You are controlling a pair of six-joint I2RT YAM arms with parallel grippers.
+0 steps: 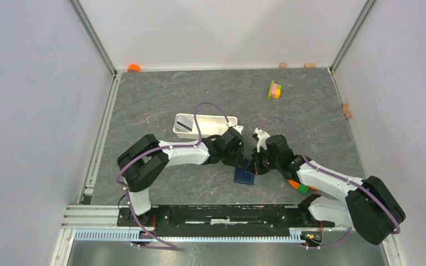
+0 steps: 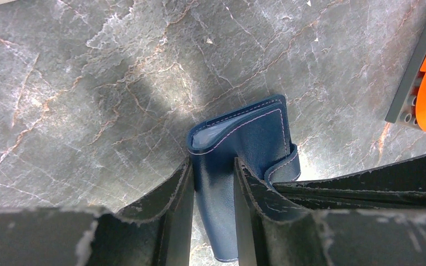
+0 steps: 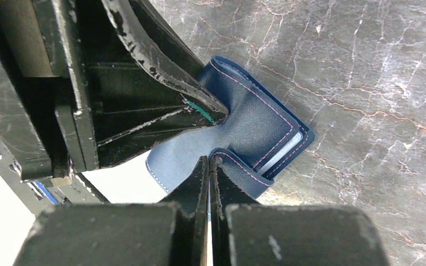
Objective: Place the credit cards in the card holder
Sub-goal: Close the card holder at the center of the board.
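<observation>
so this one's at the opening-the-wallet step, no card going in yet as far as i can tell. the card holder [image 2: 249, 133] sits just off the near right end of the white tray [image 1: 233, 123], toward the arm bases. it's folded over, with a sliver of lighter lining showing at its edge. can't tell if it's resting on the tabletop [image 2: 89, 83] or lifted a touch.

the left gripper [image 2: 212, 166] is pinching the whole folded holder between its fingers [image 2: 175, 210]. the right gripper [image 3: 209, 162] has its own pressed together on the little stitched flap at the holder's side.

a grey credit card [image 1: 185, 123] lies inside the tray at its left end. whether more are stacked under it, no idea.

my guess for next: the two arms ease apart so the fold opens and the pockets show. gently though, since that flap grip looks thin and could slip. then one arm has to let go and go over to the tray for the card.
</observation>
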